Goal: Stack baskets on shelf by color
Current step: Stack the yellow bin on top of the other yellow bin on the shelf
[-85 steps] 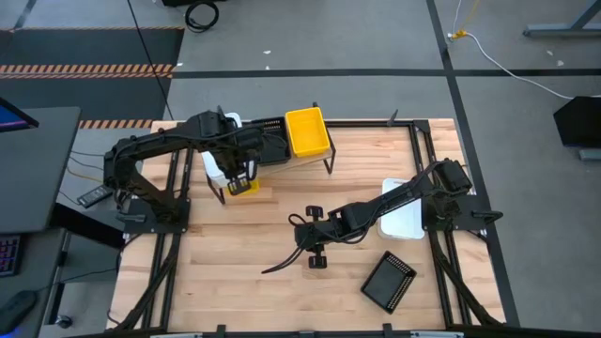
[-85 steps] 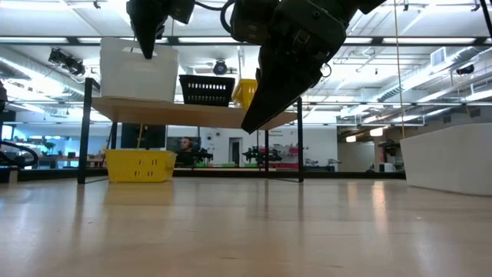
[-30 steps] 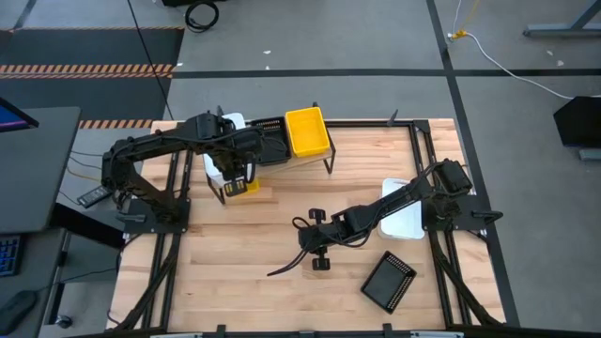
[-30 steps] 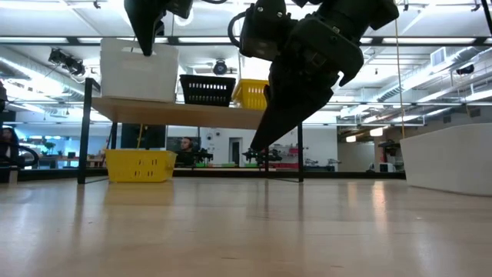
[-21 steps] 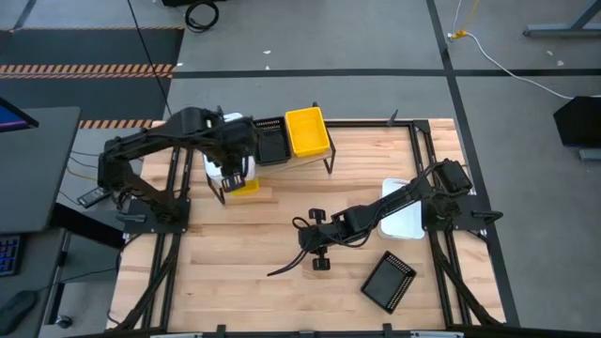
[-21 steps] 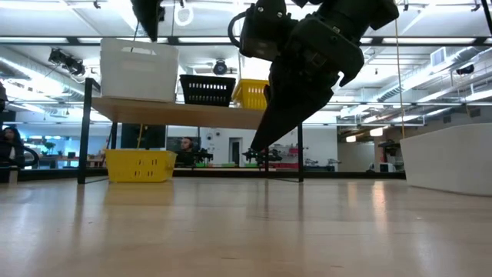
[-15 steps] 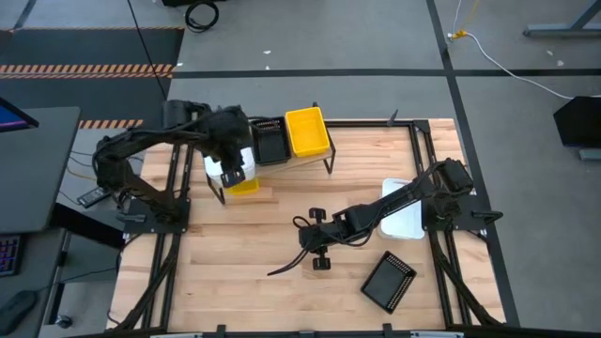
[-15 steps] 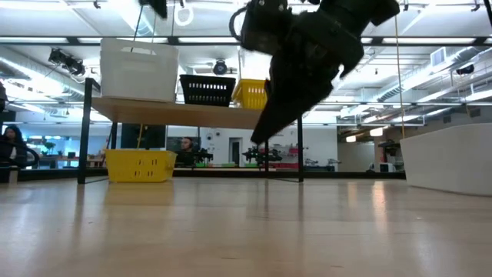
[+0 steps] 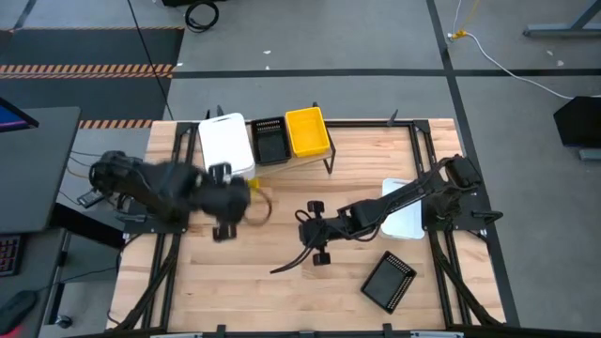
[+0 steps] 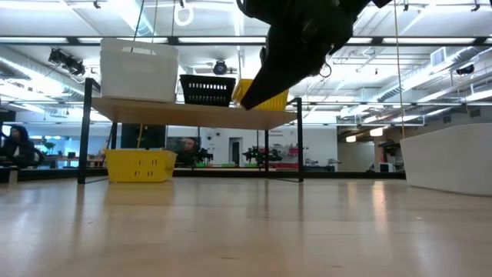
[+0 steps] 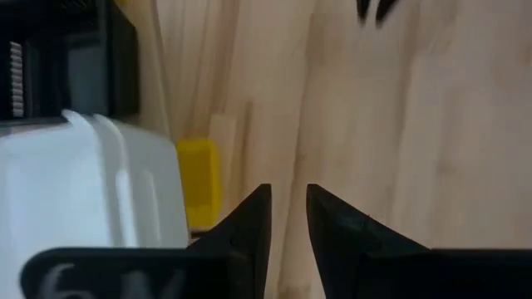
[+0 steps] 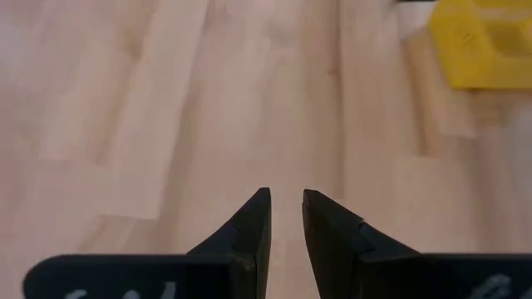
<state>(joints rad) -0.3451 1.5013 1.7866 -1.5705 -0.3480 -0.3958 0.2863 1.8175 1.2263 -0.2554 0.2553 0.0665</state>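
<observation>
On the shelf (image 9: 319, 155) a white basket (image 9: 225, 141), a black basket (image 9: 270, 141) and a yellow basket (image 9: 307, 131) stand side by side on their bottoms. The low view shows them as white basket (image 10: 138, 71), black basket (image 10: 206, 90) and yellow basket (image 10: 273, 98). A second yellow basket (image 10: 141, 165) sits on the table under the shelf. My left gripper (image 9: 235, 199) hovers part open over the table near the shelf's front. My right gripper (image 9: 282, 267) hangs part open above the table's middle.
A white basket (image 9: 404, 214) sits at the table's right, and a black basket (image 9: 390, 280) stands upright near the right near corner. Bare wood stretches across the near left half of the table (image 9: 235, 291). A person (image 10: 15, 142) sits in the room beyond.
My left gripper has risen off the white basket on the shelf and swung fast toward the table's near left, away from the shelf. The white basket has stayed on the shelf. My right gripper has risen a little.
</observation>
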